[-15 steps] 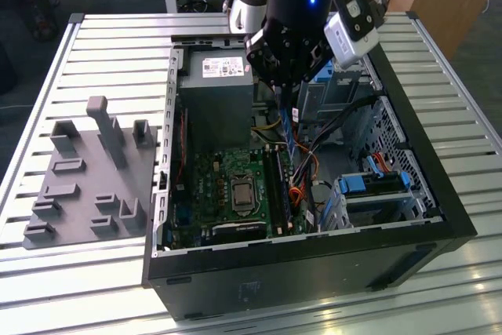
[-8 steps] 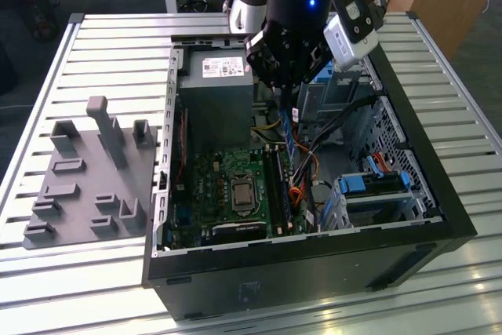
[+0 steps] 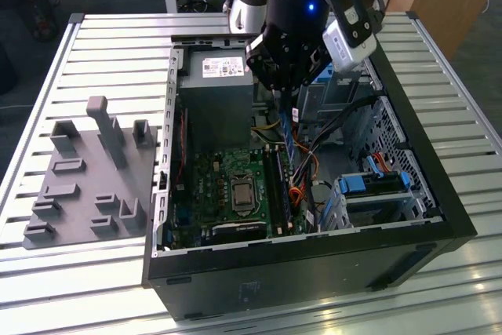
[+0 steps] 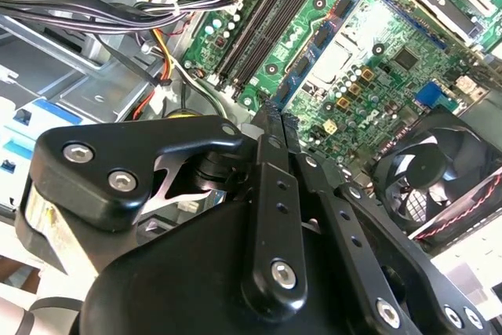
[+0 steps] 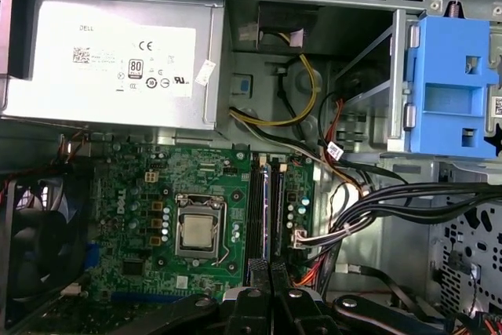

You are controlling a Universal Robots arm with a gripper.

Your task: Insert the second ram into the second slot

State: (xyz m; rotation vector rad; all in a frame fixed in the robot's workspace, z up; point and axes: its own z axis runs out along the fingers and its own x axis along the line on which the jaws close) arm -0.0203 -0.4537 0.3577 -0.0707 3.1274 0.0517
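Observation:
My gripper [image 3: 287,101] hangs over the open computer case [image 3: 439,217] and is shut on the second ram [image 3: 290,139], a thin blue stick hanging edge-down above the motherboard [image 3: 212,186]. In the second wrist view the black fingers [image 4: 267,162] close at my gripper [image 4: 273,113], and the ram [image 4: 321,41] runs out from them with dark chips along it. In the first wrist view the ram [image 5: 265,194] is edge-on, a thin blue line between the two long black slots [image 5: 255,202], above my gripper [image 5: 269,270]. The slots [image 3: 274,186] lie just below the stick's lower end, apart from it.
The grey power supply [image 3: 216,92] stands behind the board, with the processor socket [image 3: 239,194] beside the slots. Bundled cables [image 3: 314,162] and blue drive-bay clips [image 3: 372,186] crowd the exterior view's right. A fan [image 4: 423,178] sits by the board. A grey fixture plate [image 3: 86,170] lies on the table.

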